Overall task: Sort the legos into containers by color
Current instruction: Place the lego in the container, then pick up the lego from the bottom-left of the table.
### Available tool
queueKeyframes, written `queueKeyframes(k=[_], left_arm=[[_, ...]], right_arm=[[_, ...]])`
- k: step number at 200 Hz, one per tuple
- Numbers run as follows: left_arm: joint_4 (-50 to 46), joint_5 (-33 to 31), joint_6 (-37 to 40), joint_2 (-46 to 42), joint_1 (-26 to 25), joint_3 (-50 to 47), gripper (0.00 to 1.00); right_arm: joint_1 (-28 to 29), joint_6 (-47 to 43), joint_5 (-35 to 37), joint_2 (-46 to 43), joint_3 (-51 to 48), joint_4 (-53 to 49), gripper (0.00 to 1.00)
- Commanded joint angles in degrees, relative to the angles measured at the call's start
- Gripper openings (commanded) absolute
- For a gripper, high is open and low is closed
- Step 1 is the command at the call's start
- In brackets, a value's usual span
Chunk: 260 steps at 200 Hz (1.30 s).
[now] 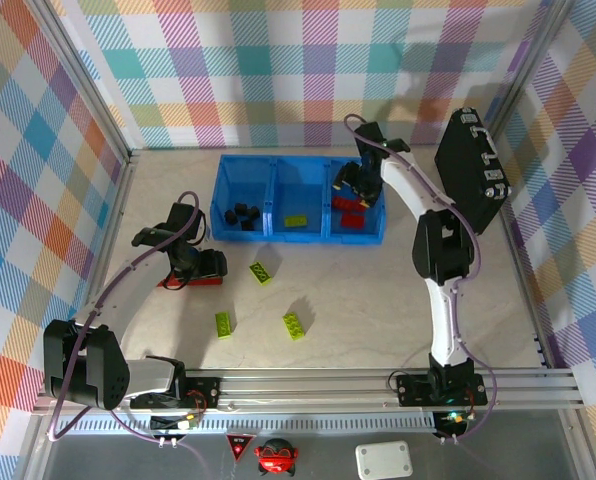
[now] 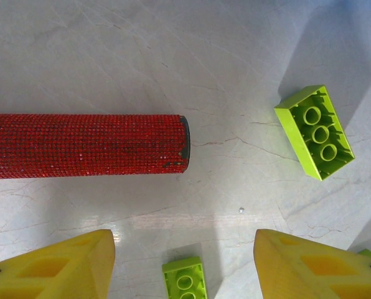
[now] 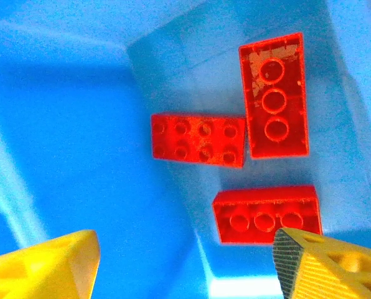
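The containers (image 1: 278, 172) are a blue tray of three joined bins at the back. Black legos (image 1: 243, 215) lie in its left bin, a lime-green one (image 1: 296, 221) in the middle bin, and red ones (image 1: 353, 215) in the right bin. My right gripper (image 1: 358, 185) hangs open and empty over that right bin (image 3: 79, 124), above three red legos (image 3: 198, 139). Three green legos (image 1: 262, 271) (image 1: 223, 323) (image 1: 295, 325) lie on the table. My left gripper (image 1: 193, 265) is open and empty, low over the table. One green lego (image 2: 184, 283) lies on the table between its fingers (image 2: 67, 268), another (image 2: 314, 132) to the right.
A long red bar (image 2: 86, 154) (image 1: 188, 282) lies on the table just under and ahead of the left gripper. A black hard case (image 1: 473, 170) leans at the right wall. Checked walls close in the table on three sides.
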Motion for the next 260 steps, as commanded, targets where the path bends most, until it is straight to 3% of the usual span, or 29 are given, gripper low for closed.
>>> queueKeyframes(k=[1, 53, 106, 165, 224, 260], left_arm=[[-0.4, -0.1, 0.4, -0.2, 0.9, -0.4, 0.61], [-1.2, 1.4, -1.7, -0.4, 0.7, -0.6, 0.6], [-3.1, 0.2, -7.5, -1.3, -2.3, -2.0, 0.6], [-3.2, -3.6, -19.5, -5.0, -9.0, -8.0, 0.6], [-0.6, -6.1, -27.1, -6.1, -16.3, -14.8, 0.56], [2.0, -5.9, -29.3, -5.2, -18.2, -18.2, 0.54]], right_arm=[[0.4, -2.3, -1.8, -4.8, -3.2, 1.4, 0.74], [1.5, -8.1, -1.8, -10.0, -8.0, -0.7, 0.72], [3.0, -10.6, -1.3, -18.7, -20.8, 2.3, 0.72], [3.1, -10.7, -2.6, -25.8, -32.8, 6.5, 0.72], [3.1, -11.0, -4.0, -26.4, -36.7, 8.5, 0.72], [3.1, -10.9, -5.1, -26.1, -38.5, 9.9, 0.71]])
